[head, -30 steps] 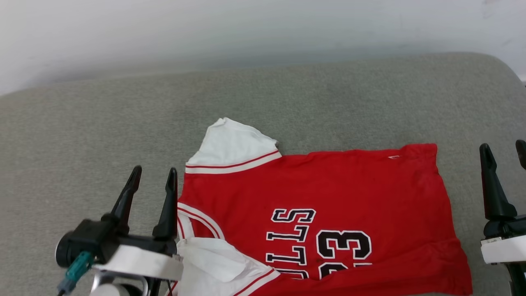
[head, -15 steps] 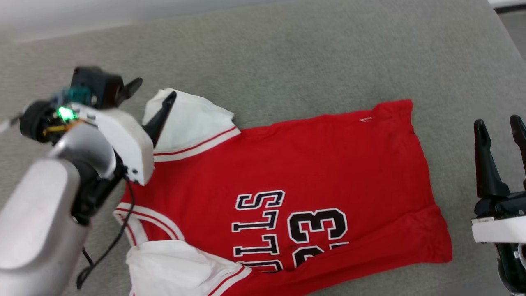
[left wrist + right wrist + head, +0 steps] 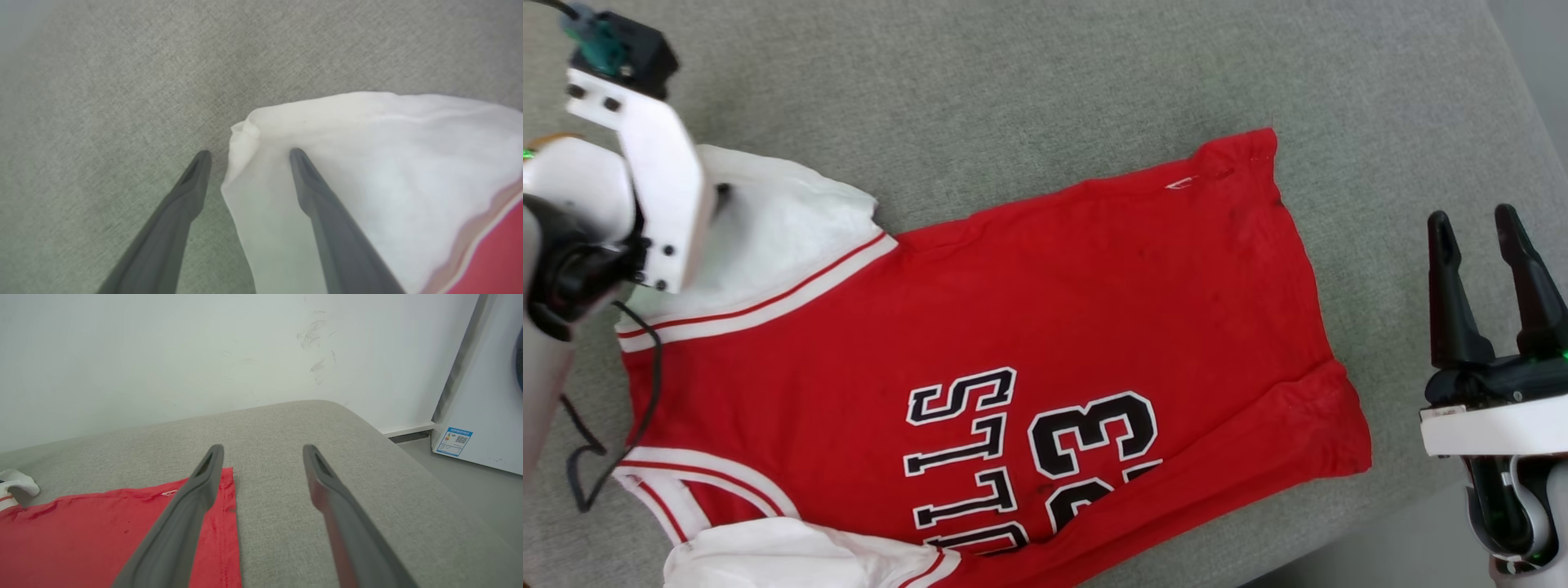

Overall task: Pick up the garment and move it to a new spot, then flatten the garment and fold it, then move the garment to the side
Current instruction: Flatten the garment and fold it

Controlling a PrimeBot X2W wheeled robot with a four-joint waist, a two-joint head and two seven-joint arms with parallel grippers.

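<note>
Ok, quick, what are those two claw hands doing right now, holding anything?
Left gripper: open, astride the edge of the white short sleeve of the red jersey shirt, not clamped.
Right gripper: open, empty.

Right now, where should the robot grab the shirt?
Probably the corner of the white sleeve, from above: it puffs up off the couch, and the open left claw straddles its edge.

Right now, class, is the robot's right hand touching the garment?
Apart. The head view shows a strip of bare grey cushion between the right hand and the garment.
</note>
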